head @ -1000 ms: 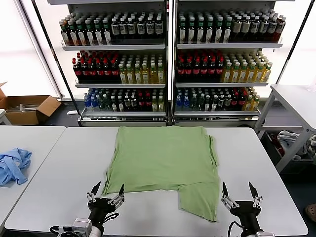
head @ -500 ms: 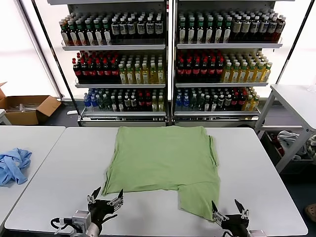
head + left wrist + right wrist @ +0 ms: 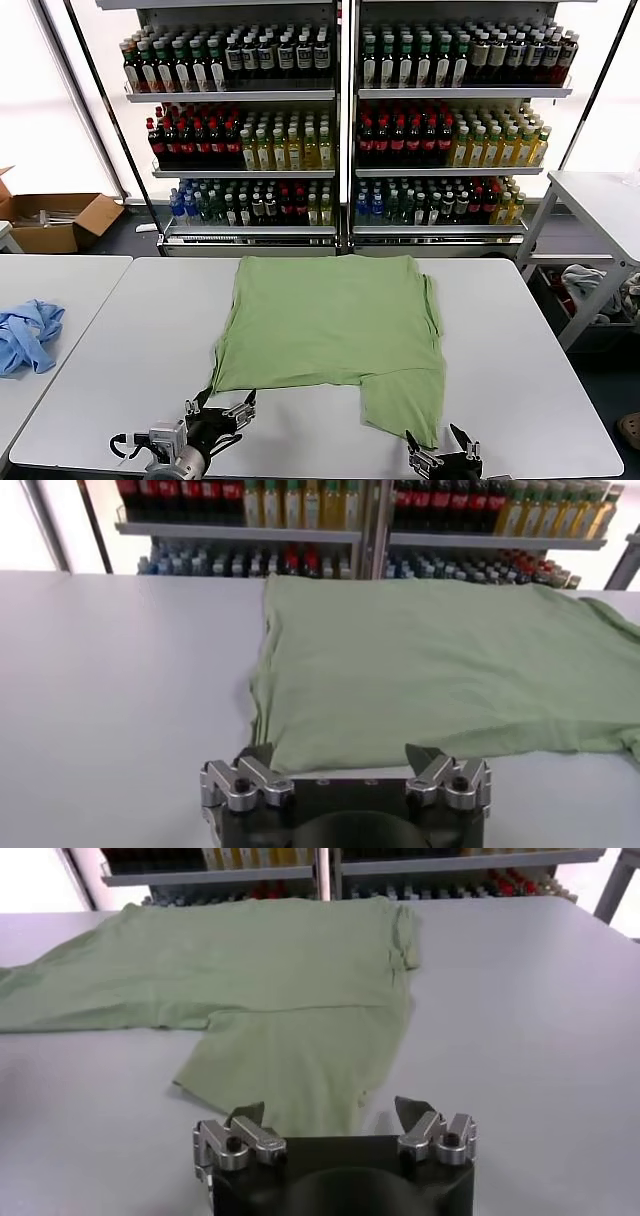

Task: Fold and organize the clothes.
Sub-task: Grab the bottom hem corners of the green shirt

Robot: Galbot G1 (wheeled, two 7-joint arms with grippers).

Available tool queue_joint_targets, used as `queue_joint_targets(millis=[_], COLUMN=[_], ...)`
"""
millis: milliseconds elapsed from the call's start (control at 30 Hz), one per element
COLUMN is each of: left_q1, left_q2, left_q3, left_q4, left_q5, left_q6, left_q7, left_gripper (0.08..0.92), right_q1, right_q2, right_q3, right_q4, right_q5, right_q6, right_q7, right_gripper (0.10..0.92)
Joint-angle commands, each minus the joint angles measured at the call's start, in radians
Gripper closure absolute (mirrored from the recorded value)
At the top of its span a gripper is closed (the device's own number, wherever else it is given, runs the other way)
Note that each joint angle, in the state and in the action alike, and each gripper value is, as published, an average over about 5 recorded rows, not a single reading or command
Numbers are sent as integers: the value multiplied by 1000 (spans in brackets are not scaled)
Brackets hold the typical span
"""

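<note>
The light green shirt (image 3: 335, 320) lies flat on the white table (image 3: 130, 340), partly folded, with one flap (image 3: 405, 400) reaching toward the near edge. No collar, buttons or print show. My left gripper (image 3: 220, 408) is open and empty, just short of the shirt's near left corner; the shirt also shows in the left wrist view (image 3: 430, 660) beyond that gripper (image 3: 340, 755). My right gripper (image 3: 440, 448) is open and empty at the near edge, by the flap's corner. In the right wrist view the flap (image 3: 300, 1063) lies just ahead of that gripper (image 3: 330, 1113).
A light blue garment (image 3: 25, 335) lies on a separate table at the left. Shelves of bottles (image 3: 340, 120) stand behind the table. A cardboard box (image 3: 55, 220) sits on the floor at far left. Another table (image 3: 600, 200) stands at the right.
Both grippers have dropped lower toward the near edge of the table. The right gripper has also shifted left toward the flap's corner. The shirt has not moved.
</note>
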Motion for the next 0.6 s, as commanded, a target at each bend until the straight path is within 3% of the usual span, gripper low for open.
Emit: queue_joint_targets(millis=[33, 500, 600], left_q1=[-42, -71, -70], left_q2=[0, -2, -1], left_q3=[-20, -47, -48], left_q4=[42, 163, 168], left_q5=[-56, -57, -58], left_q6=[16, -19, -26], left_q7=[2, 40, 47], left_gripper=[177, 178, 201], right_q1=[3, 3, 2], right_q2=[-2, 0, 1], right_q3=[-13, -8, -6], right_q4=[-1, -1, 0], right_q5=[5, -3, -3], right_q6=[-12, -2, 2], right_q7=[-8, -12, -11], right_gripper=[203, 205, 248])
